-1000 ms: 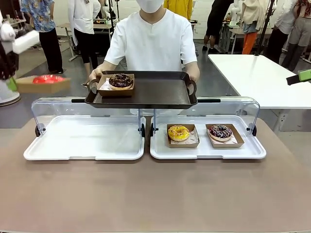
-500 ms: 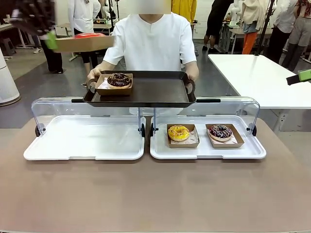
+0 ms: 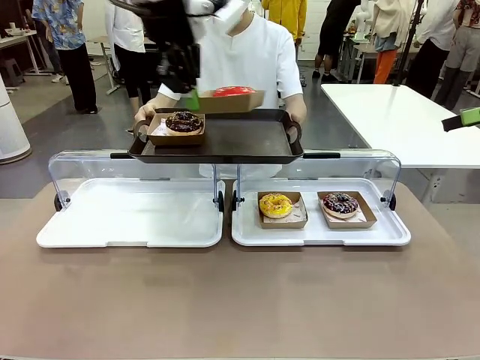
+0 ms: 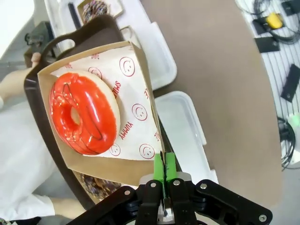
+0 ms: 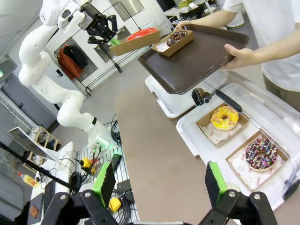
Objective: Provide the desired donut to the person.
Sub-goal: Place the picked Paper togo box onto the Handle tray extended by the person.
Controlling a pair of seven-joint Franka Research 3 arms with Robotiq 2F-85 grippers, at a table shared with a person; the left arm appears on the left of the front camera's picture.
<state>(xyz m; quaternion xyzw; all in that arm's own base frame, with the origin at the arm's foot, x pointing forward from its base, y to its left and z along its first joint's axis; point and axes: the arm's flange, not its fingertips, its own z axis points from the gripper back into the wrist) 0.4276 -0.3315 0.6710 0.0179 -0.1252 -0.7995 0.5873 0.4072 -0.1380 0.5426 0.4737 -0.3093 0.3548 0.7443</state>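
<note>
Gripping box edge (image 4: 110, 164), left hand (image 4: 164, 169), smiley-print liner (image 4: 133, 112)

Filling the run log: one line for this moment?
left tool: shut on red donut's box | above person's tray | right tool: open

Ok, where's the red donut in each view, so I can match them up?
Front: red donut upper middle, in its box above the brown tray.
Left wrist: left of centre, in the box pinched by the left fingers.
Right wrist: top middle, left of the tray.
Shared landmark: the tray.
</note>
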